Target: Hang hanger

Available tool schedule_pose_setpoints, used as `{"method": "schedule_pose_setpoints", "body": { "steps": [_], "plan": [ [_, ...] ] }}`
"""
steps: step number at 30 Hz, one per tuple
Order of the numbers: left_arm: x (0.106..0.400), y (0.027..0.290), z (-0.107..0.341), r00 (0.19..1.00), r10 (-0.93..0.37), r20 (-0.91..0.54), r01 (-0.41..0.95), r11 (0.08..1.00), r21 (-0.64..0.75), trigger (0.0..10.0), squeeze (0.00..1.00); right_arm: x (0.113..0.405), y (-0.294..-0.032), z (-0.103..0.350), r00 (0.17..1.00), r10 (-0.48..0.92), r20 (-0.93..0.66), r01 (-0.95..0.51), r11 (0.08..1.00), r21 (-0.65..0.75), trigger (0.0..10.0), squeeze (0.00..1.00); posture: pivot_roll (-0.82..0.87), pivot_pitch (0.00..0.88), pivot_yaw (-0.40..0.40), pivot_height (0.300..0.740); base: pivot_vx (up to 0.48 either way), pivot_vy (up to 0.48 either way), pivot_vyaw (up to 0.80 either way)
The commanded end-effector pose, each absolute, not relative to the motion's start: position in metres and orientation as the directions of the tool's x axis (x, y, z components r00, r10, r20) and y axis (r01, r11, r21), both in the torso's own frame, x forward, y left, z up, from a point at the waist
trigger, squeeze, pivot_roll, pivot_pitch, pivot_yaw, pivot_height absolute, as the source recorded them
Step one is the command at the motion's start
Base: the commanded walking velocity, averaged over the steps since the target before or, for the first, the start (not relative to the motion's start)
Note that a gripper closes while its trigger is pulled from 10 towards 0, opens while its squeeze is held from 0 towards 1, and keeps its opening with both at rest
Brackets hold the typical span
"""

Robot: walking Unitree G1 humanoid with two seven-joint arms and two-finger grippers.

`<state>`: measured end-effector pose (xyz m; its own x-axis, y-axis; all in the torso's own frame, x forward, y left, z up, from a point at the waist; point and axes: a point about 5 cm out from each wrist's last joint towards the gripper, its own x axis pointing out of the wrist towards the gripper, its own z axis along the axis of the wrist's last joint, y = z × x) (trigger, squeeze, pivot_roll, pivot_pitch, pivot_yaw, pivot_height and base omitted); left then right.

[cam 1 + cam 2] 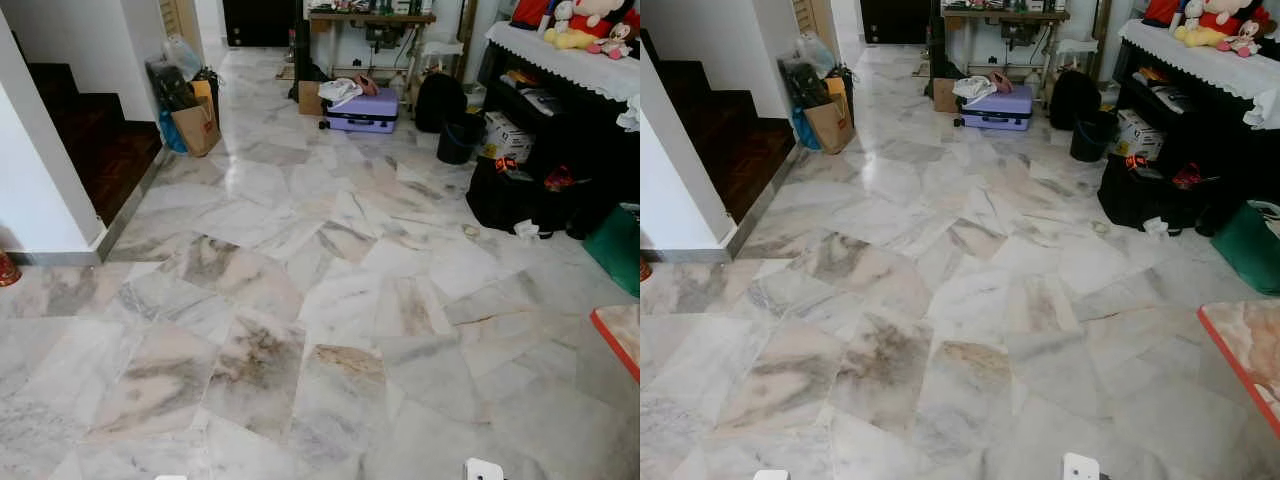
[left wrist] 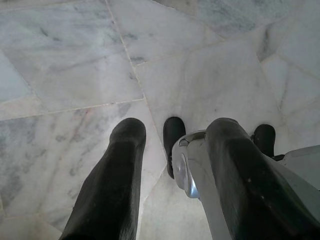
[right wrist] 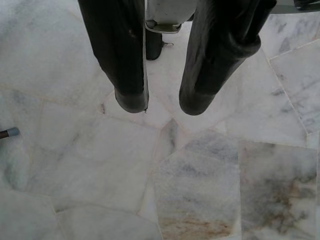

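- Stairs (image 1: 95,140): dark steps rise behind the white wall at the far left; a brown paper bag (image 1: 197,127) stands on the floor just beside their foot.
- Marble floor (image 1: 300,300): open tiling lies between the robot and the clutter at the far wall.
- Left hand (image 2: 172,150): hangs over the floor with its two black fingers spread and nothing between them.
- Hanger: cannot be made out anywhere; neither can a rail to hang it on. The step in hand is judged to be search and approach.
- Lilac suitcase (image 1: 362,110): lies flat at the far end with cloth piled on top, below a cluttered worktop (image 1: 370,18). This is a likely zone to inspect.
- Right hand (image 3: 161,105): also points down at the tiles, fingers apart and holding nothing.
- Black bags (image 1: 520,195): crowd the floor along the dark shelf unit (image 1: 560,110) on the right.
- Procedure: walk down the open middle, keep well apart from the bags, hold both hands low and spread until the hanger is found.
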<state>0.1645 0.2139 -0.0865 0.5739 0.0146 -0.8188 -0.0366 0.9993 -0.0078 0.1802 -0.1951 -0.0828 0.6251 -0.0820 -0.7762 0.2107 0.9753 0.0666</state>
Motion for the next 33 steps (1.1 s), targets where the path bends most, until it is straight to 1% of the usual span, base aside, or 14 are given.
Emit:
{"method": "schedule_pose_setpoints", "body": {
  "steps": [1, 3, 5, 7, 14, 17, 19, 23, 27, 33],
  "plan": [
    [0.153, 0.240, -0.086, 0.545, 0.091, -0.833, -0.137, 0.990, 0.019, 10.0, 0.00, 0.150, -0.165, -0.098, 0.568, 0.071, -0.820, 0.159, 0.968, 0.194, 10.0, 0.00, 0.21, 0.000, -0.044, 0.740, 0.000, 0.000, 0.00],
    [0.153, 0.240, -0.086, 0.545, 0.091, -0.833, -0.137, 0.990, 0.019, 10.0, 0.00, 0.150, -0.165, -0.098, 0.568, 0.071, -0.820, 0.159, 0.968, 0.194, 10.0, 0.00, 0.21, 0.000, -0.044, 0.740, 0.000, 0.000, 0.00],
    [0.156, 0.239, -0.084, 0.571, 0.121, -0.812, -0.126, 0.990, 0.059, 10.0, 0.00, 0.152, -0.167, -0.098, 0.568, 0.075, -0.819, 0.166, 0.965, 0.204, 10.0, 0.00, 0.21, 0.000, -0.054, 0.740, 0.000, 0.000, 0.00],
    [0.158, 0.239, -0.083, 0.580, 0.128, -0.805, -0.126, 0.990, 0.067, 10.0, 0.00, 0.153, -0.168, -0.097, 0.571, 0.077, -0.817, 0.168, 0.964, 0.208, 10.0, 0.00, 0.22, 0.000, -0.053, 0.740, 0.000, 0.000, 0.00],
    [0.161, 0.240, -0.082, 0.593, 0.131, -0.794, -0.121, 0.990, 0.072, 10.0, 0.00, 0.153, -0.167, -0.097, 0.578, 0.078, -0.812, 0.172, 0.961, 0.215, 10.0, 0.00, 0.22, 0.000, -0.052, 0.740, 0.000, 0.000, 0.00],
    [0.164, 0.239, -0.080, 0.613, 0.128, -0.780, -0.117, 0.991, 0.070, 10.0, 0.00, 0.153, -0.167, -0.097, 0.584, 0.080, -0.807, 0.175, 0.959, 0.222, 10.0, 0.00, 0.22, 0.000, -0.041, 0.740, 0.000, 0.000, 0.00],
    [0.166, 0.237, -0.079, 0.624, 0.116, -0.773, -0.102, 0.993, 0.066, 10.0, 0.00, 0.153, -0.167, -0.096, 0.589, 0.075, -0.805, 0.183, 0.957, 0.223, 10.0, 0.00, 0.23, 0.000, -0.039, 0.740, 0.000, 0.000, 0.00],
    [0.171, 0.234, -0.077, 0.637, 0.076, -0.767, -0.036, 0.997, 0.069, 10.0, 0.00, 0.154, -0.163, -0.096, 0.605, 0.059, -0.794, 0.211, 0.950, 0.231, 10.0, 0.00, 0.22, 0.000, -0.010, 0.740, 0.000, 0.000, 0.00],
    [0.174, 0.232, -0.076, 0.635, 0.056, -0.770, 0.020, 0.996, 0.090, 10.0, 0.00, 0.154, -0.160, -0.096, 0.608, 0.050, -0.793, 0.228, 0.945, 0.235, 10.0, 0.00, 0.21, 0.000, 0.004, 0.740, 0.000, 0.000, 0.00],
    [0.179, 0.229, -0.075, 0.643, 0.052, -0.764, 0.033, 0.995, 0.096, 10.0, 0.00, 0.153, -0.160, -0.097, 0.602, 0.029, -0.798, 0.245, 0.944, 0.219, 10.0, 0.00, 0.20, 0.000, -0.002, 0.740, 0.000, 0.000, 0.00]
  ]
}}
